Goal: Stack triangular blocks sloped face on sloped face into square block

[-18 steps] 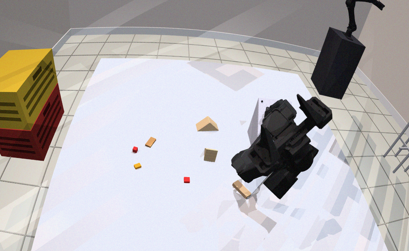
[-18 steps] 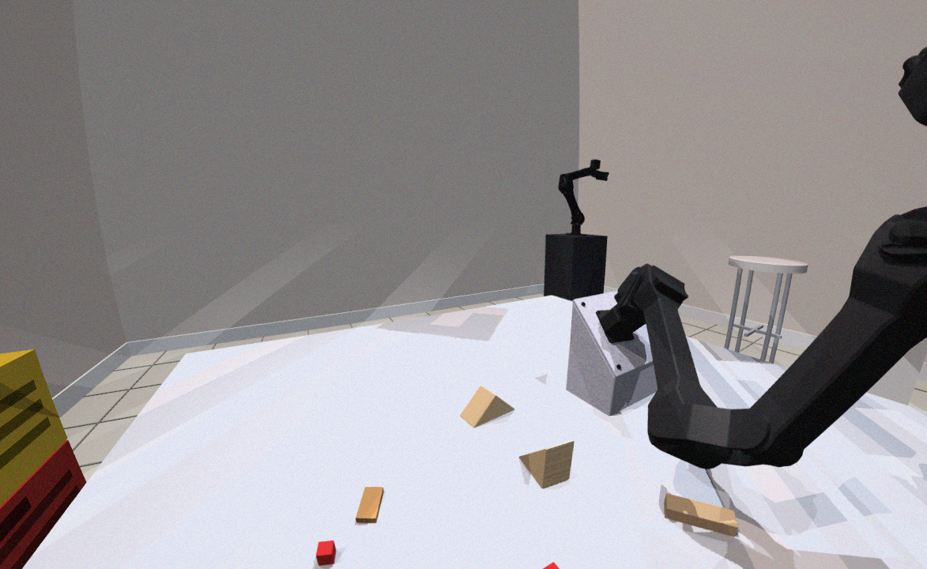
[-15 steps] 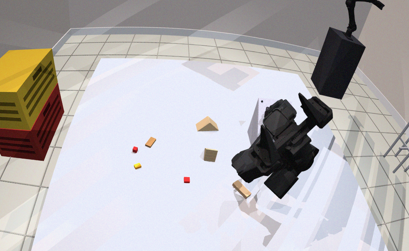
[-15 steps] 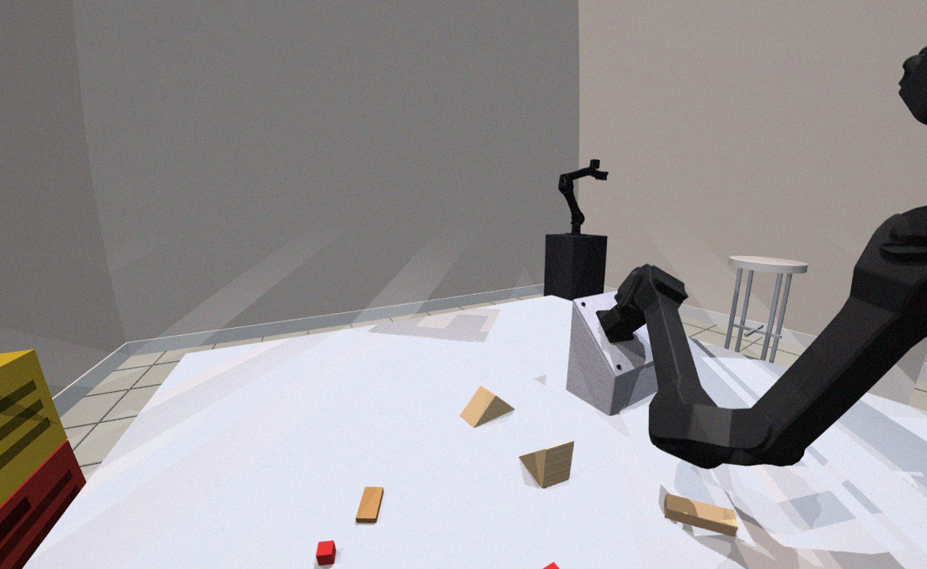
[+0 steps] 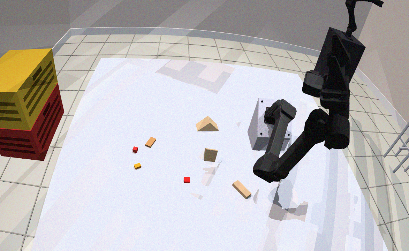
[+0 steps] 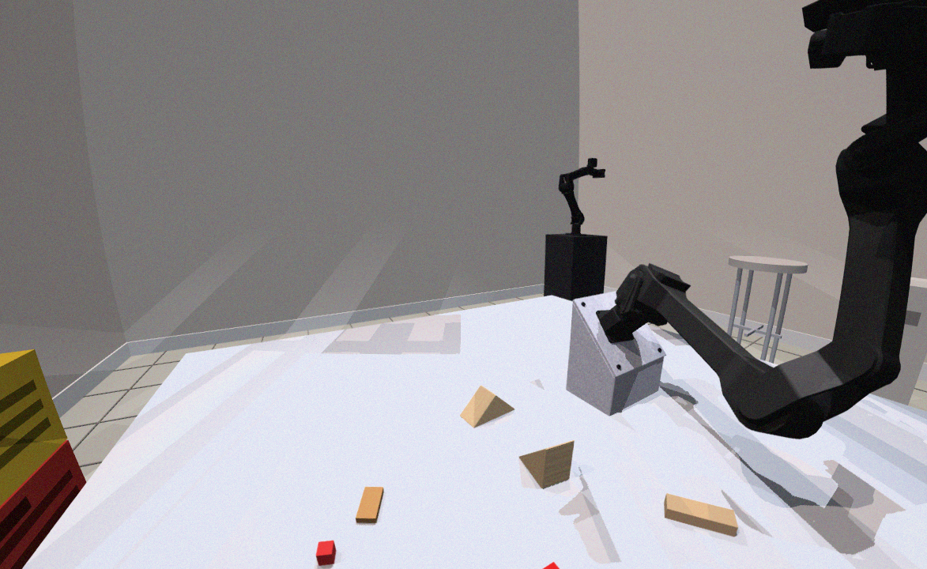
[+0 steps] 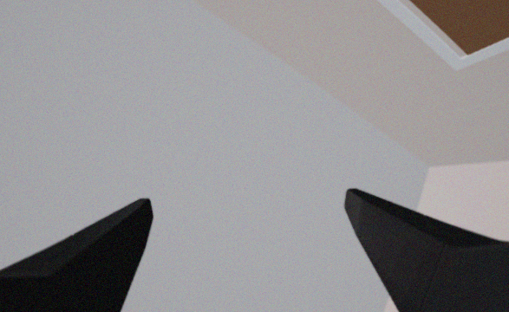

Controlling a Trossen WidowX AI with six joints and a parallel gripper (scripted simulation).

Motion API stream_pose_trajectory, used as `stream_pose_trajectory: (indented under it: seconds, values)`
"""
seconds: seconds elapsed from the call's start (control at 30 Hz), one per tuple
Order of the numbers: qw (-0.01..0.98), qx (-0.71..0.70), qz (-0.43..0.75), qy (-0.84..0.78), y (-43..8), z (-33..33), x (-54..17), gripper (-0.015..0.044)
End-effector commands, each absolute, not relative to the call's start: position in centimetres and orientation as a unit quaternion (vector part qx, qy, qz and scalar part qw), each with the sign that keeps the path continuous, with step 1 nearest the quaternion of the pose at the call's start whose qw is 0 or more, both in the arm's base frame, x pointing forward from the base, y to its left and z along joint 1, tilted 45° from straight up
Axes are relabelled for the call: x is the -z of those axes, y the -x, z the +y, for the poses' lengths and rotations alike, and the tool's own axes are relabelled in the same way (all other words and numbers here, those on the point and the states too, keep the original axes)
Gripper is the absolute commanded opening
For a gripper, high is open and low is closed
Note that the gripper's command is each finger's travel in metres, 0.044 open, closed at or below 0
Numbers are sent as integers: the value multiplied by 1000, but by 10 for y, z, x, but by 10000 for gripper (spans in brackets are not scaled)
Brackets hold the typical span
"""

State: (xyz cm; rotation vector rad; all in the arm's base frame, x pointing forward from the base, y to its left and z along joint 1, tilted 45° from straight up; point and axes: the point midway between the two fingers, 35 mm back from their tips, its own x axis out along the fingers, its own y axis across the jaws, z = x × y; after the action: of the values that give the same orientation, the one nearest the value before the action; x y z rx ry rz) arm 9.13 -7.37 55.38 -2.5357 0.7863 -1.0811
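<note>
Two tan triangular blocks lie apart on the white table (image 5: 106, 193) (image 6: 254, 424). One triangular block (image 5: 207, 124) (image 6: 485, 406) rests on a wide face with its ridge up, left of the arm's grey mount. The other triangular block (image 5: 210, 154) (image 6: 548, 463) lies a little nearer the front, with one flat face upright. My gripper (image 7: 251, 203) is open and empty. It is raised high above the right side of the table and points up at the walls and ceiling. My arm's elbow (image 5: 269, 171) (image 6: 778, 410) hangs low over the table, right of the blocks.
A tan plank (image 5: 241, 188) (image 6: 699, 514) lies near the elbow. An orange plank (image 5: 150, 142) (image 6: 369, 503), two red cubes (image 5: 135, 149) (image 5: 186, 179) and a yellow piece (image 5: 137, 165) lie to the left. The grey mount (image 5: 257, 124) (image 6: 597, 367) stands at the right. Stacked crates (image 5: 18, 103) stand off the table's left side.
</note>
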Motion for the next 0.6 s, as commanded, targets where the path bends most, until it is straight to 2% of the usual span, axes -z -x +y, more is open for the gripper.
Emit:
stream_pose_trajectory:
  seconds: [0.0,0.3,0.57]
  values:
    - [253,371,262,854,-79,-128,-532,440]
    - [543,317,233,741,-88,-252,-432,440]
    - [752,220,219,581,-135,-307,-308,440]
